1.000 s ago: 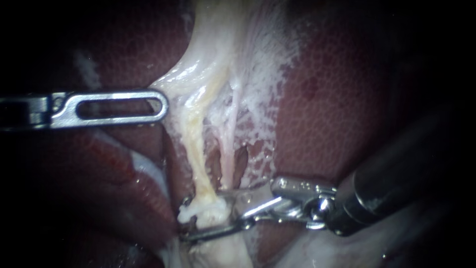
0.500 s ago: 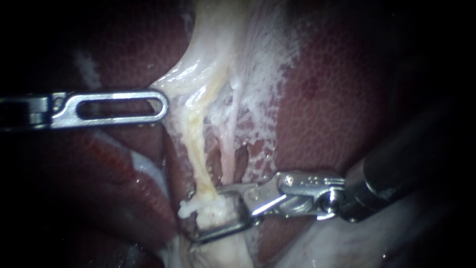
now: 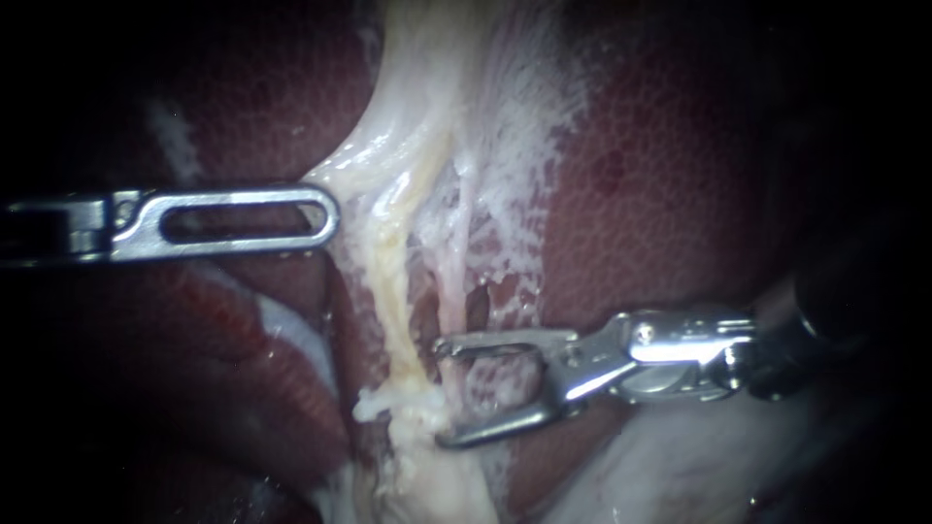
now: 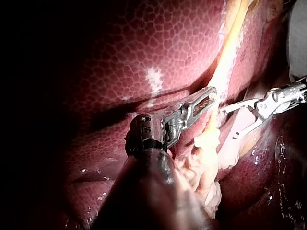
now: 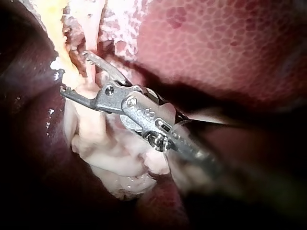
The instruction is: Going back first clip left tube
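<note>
R instrument (image 3: 439, 393) jaws open, just beside left tube (image 3: 392, 296).

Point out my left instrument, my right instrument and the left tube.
left instrument (image 3: 332, 215): endoscope view, on its rounded tip.
right instrument (image 3: 440, 393): endoscope view, midway between the tips of its open jaws.
left tube (image 3: 390, 291): endoscope view, on its yellowish middle stretch.

Left instrument (image 4: 210, 97) tip against yellowish tube (image 4: 229, 52), right instrument (image 4: 229, 124) splayed open beside it, mottled liver (image 4: 158, 43) behind
</note>
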Available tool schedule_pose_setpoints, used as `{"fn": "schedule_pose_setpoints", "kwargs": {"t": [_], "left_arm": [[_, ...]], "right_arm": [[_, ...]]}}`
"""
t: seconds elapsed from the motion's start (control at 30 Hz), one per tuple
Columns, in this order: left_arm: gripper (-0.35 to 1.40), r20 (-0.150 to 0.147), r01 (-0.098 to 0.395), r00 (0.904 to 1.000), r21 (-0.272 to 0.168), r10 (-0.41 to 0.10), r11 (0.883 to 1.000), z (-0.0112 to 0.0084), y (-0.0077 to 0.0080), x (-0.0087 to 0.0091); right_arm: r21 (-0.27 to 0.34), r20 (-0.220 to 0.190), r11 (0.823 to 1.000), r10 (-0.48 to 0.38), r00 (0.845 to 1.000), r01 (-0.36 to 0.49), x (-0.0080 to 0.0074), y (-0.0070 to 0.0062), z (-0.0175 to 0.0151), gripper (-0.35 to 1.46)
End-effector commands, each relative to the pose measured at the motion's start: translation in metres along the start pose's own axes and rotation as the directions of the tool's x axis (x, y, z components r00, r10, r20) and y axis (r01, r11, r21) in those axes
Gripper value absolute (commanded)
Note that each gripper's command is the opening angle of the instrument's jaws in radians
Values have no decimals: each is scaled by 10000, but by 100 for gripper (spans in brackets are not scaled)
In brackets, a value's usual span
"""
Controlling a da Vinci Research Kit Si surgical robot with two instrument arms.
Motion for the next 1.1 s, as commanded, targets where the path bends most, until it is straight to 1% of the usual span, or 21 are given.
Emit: {"fn": "schedule_pose_setpoints", "kwargs": {"t": [0.03, 0.2, 0.23, 0.3, 0.4, 0.53, 0.63, 0.67, 0.7, 0.87, 1.03, 1.1], "left_arm": [[-35, -26, -18, 10000, 30, 18, 10000, 2, 0, 2], [-35, -39, -68, 10000, 76, 68, 9999, 9, 3, 11], [-35, -46, -138, 9999, 96, 139, 9999, 11, 4, 13], [-35, -44, -107, 9999, 151, 107, 9998, 15, 6, 17], [-35, -79, -136, 9999, 112, 137, 9998, 17, 9, 21], [-35, -78, -139, 9999, 113, 140, 9998, 18, 10, 21], [-35, -88, -92, 9999, 126, 93, 9999, 20, 11, 23], [-35, -100, -101, 9999, 145, 102, 9998, 21, 12, 25], [-35, -94, -112, 9999, 143, 114, 9998, 22, 13, 27], [-35, -164, -54, 9998, 153, 57, 9999, 29, 19, 35], [-35, -255, -52, 9997, 190, 57, 9998, 38, 25, 43], [-35, -248, -67, 9997, 188, 72, 9998, 40, 26, 45]], "right_arm": [[-35, 2, 10000, -2, 10000, 2, 1, 1, -4, 60], [-240, 15, 9995, -180, 9998, 181, 14, 0, -35, 60], [-257, 17, 9995, -204, 9998, 205, 16, -1, -41, 60], [-272, 21, 9993, -253, 9997, 254, 21, -3, -56, 60], [-439, 15, 9985, -327, 9995, 328, 29, -8, -75, 60], [-560, -14, 9971, -525, 9986, 524, 48, -10, -99, 60], [-645, -192, 9952, -743, 9971, 729, 60, -11, -112, 60], [-647, -188, 9949, -791, 9967, 777, 61, -11, -113, 60], [-678, -325, 9940, -885, 9955, 862, 70, -11, -122, 60], [-673, -372, 9920, -1093, 9933, 1066, 82, -13, -132, 60], [-680, -363, 9908, -1199, 9921, 1173, 84, -15, -132, 60], [-683, -359, 9901, -1256, 9914, 1229, 84, -15, -131, 60]]}}
